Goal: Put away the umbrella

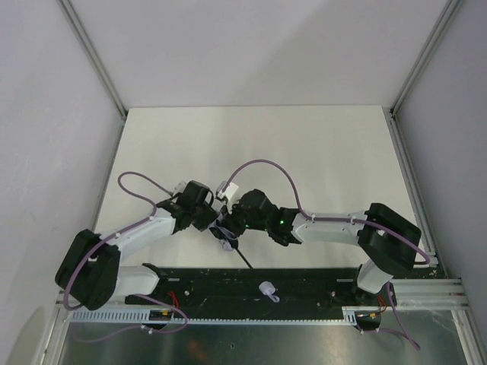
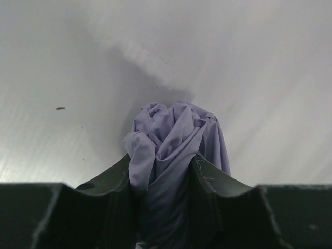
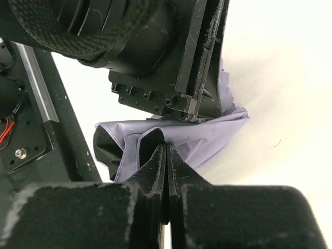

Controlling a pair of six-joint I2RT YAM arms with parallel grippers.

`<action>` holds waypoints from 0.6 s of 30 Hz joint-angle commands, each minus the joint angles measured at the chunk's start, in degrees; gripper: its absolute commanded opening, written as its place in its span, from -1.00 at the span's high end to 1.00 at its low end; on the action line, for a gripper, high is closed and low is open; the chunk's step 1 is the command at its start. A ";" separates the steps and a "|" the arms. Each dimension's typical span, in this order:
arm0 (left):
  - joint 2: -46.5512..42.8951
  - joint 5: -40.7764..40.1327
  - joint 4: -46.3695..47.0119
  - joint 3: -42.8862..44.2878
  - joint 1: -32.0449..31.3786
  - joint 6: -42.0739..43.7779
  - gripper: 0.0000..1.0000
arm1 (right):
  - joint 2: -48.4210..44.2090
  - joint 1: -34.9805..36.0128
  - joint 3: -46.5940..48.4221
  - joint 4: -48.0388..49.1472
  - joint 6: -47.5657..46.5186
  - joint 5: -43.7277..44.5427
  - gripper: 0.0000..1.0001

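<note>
Judged partway: clamps bunched umbrella [image 2: 171, 135] in left fingers [image 2: 212, 179], pinches right fingers [image 3: 180, 168] shut, leaves shaft [image 1: 242, 256] extended toward five o'clock.

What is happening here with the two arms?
Both arms work on the umbrella in the middle of the table. The left gripper clamps the bunched canopy. The right gripper is shut and seems to pinch a fold of the fabric. The shaft is out, the handle at the near edge. It is not put away yet.
</note>
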 commanded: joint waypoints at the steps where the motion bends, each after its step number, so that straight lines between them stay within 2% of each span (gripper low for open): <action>1: 4.53 -5.12 2.92 1.44 -0.49 0.75 1.00 | -0.04 -1.12 -1.20 11.96 3.58 1.16 1.00; 5: 9.06 -6.93 3.78 1.00 -1.09 -0.56 1.00 | -0.79 -5.16 -3.77 16.85 11.83 -4.42 1.00; 10: 12.33 -8.90 4.97 0.66 -1.84 -1.47 1.00 | -1.15 -10.10 -7.49 31.13 29.29 -19.06 1.00; 13: 14.26 -10.06 5.53 0.81 -2.30 -1.62 1.00 | 1.06 -11.02 -10.19 44.40 41.70 -23.11 1.00; 16: 15.72 -10.85 6.22 0.30 -2.38 -1.99 1.00 | 5.12 -11.75 -13.54 63.23 56.71 -23.11 1.00; 18: 16.43 -11.20 6.74 -0.25 -2.38 -2.33 1.00 | 7.80 -11.93 -15.25 71.81 62.85 -22.09 1.00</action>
